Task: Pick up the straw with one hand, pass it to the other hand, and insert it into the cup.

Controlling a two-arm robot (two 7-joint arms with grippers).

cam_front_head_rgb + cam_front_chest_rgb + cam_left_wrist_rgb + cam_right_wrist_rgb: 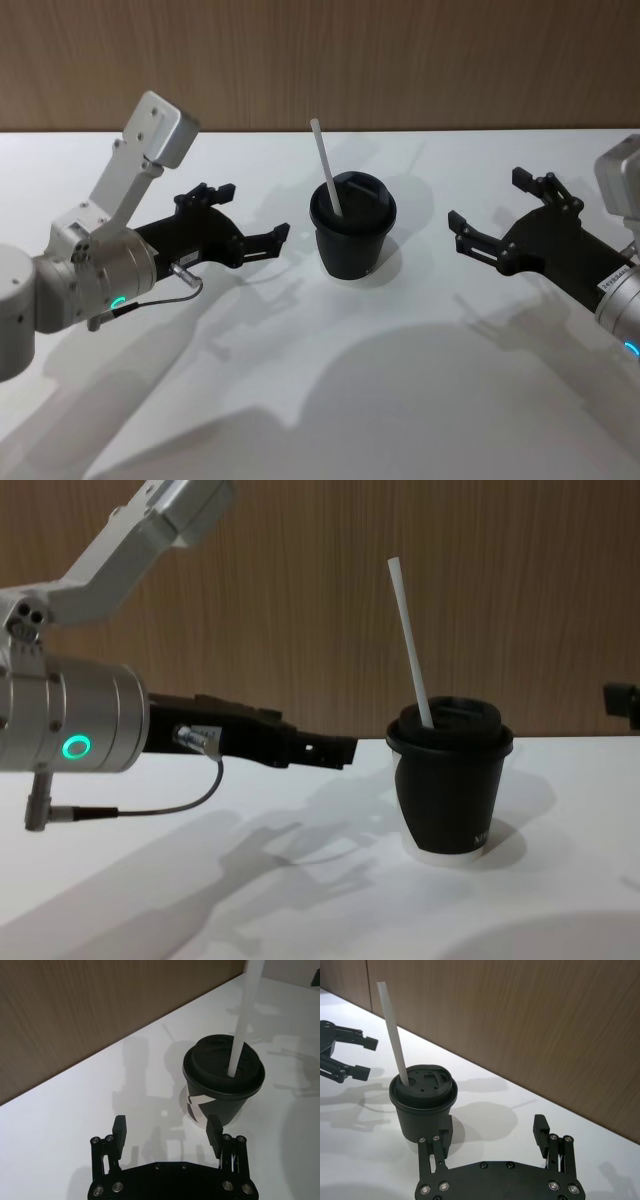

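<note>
Straw (327,168) already standing in the cup (352,238), centre of the head view, poked through the lid and leaning toward the upper left. Cup upright on the white desk (400,400). Left tool (243,224) at centre left, released, fingers spread and holding nothing, near the cup but apart from it. Right tool (492,220) at centre right, likewise released and empty, farther from the cup. Task seemingly finished. Main risk judged from here: a careless sweep of the left tool clipping the leaning straw or the light cup's wall, tipping it over.
</note>
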